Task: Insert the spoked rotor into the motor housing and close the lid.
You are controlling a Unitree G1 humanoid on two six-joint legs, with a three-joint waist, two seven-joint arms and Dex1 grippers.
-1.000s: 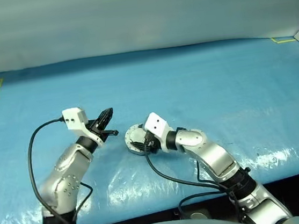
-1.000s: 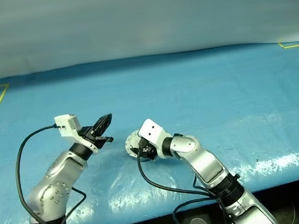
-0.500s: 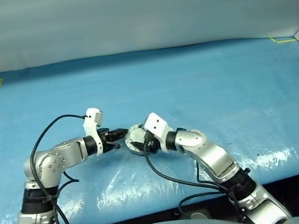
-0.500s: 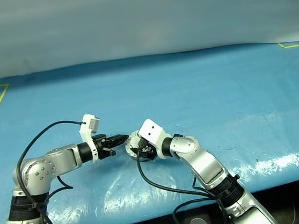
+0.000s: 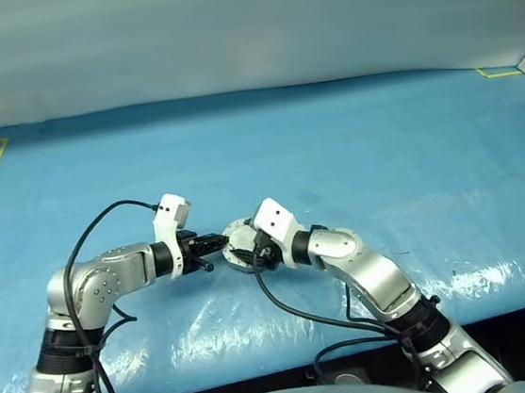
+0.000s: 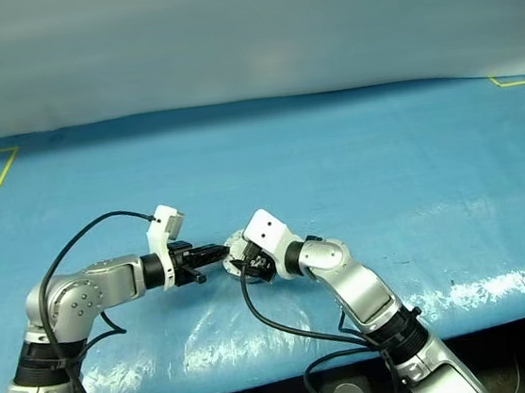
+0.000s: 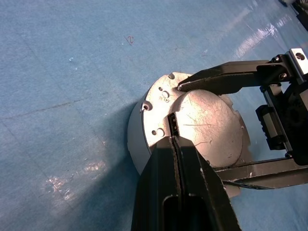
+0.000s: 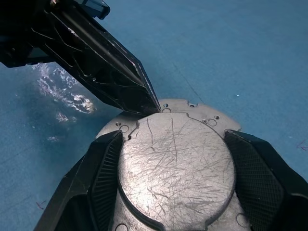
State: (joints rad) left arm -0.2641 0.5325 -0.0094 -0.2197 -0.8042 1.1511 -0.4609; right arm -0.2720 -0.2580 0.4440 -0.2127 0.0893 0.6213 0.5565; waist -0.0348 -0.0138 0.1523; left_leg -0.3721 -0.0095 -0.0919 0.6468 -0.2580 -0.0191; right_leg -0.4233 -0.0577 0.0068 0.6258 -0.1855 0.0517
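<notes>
1. The left tool (image 7: 174, 126), fingers pressed together, rests its tip on the lid (image 7: 207, 126) at the edge of the raised centre.
2. The closed motor housing (image 7: 137, 144) sits on the blue surface (image 5: 351, 139).
3. The right tool (image 8: 173, 166) pinches the lid's raised centre from both sides.

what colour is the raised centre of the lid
Scratched silver-grey metal; the lid shows best in the right wrist view.

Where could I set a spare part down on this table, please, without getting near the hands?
The blue table is bare behind both arms to the far edge. It is crowded where the right hand straddles the lid and the shut left hand touches it.
</notes>
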